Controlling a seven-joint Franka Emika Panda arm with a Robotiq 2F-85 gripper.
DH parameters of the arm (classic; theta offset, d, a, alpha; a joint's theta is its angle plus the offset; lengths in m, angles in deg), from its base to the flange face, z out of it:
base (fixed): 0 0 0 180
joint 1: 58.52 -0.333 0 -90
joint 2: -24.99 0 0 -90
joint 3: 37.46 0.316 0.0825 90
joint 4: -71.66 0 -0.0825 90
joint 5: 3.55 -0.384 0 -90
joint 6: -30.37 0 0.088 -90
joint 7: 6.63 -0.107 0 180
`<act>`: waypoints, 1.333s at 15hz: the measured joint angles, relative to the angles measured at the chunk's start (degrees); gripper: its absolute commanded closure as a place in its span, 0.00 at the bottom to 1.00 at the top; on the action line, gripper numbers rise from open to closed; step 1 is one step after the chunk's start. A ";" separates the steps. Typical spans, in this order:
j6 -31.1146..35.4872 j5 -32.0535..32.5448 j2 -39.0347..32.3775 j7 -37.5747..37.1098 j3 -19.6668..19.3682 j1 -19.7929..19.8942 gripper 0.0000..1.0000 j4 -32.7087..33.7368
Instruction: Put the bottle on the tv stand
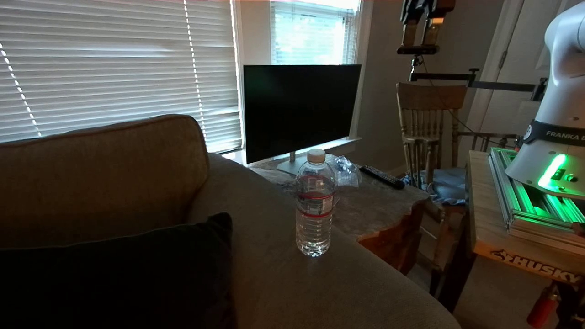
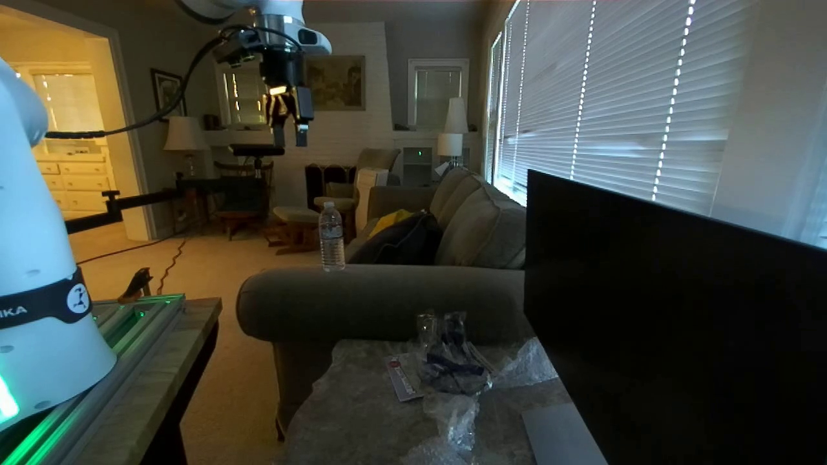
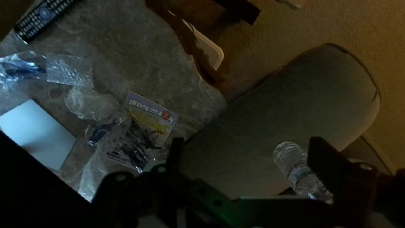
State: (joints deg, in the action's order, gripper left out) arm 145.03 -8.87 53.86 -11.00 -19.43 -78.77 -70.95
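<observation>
The bottle (image 1: 315,205) is clear plastic with a white cap and a red-banded label. It stands upright on the sofa arm in both exterior views (image 2: 332,239). The wrist view shows it (image 3: 292,166) from above, partly hidden behind one finger. The tv stand (image 1: 379,205) has a grey marbled top with the TV on it, also seen in an exterior view (image 2: 342,420) and the wrist view (image 3: 126,53). My gripper (image 2: 291,137) is open and empty, high above the bottle and apart from it. Its spread fingers (image 3: 246,144) show in the wrist view.
The black TV (image 1: 301,109) stands on the tv stand. Plastic wrapping (image 2: 452,374), a booklet (image 3: 152,117) and a remote (image 1: 383,177) lie there. The sofa arm (image 2: 400,300) adjoins it. A dark cushion (image 1: 114,274) is on the sofa. A wooden chair (image 1: 429,98) stands behind.
</observation>
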 measured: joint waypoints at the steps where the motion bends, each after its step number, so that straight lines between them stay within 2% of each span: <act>1: 1.26 -0.01 -0.99 0.01 0.45 -0.62 0.00 0.49; 5: 4.65 -0.02 -5.80 0.46 1.89 -2.48 0.00 3.62; 12: 6.00 -0.02 -15.54 2.74 4.07 -3.98 0.00 10.95; 20: 10.52 0.05 -22.70 2.72 6.41 -4.10 0.00 14.27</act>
State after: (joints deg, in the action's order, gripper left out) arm 155.55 -8.81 31.16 -8.28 -13.02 -82.88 -56.68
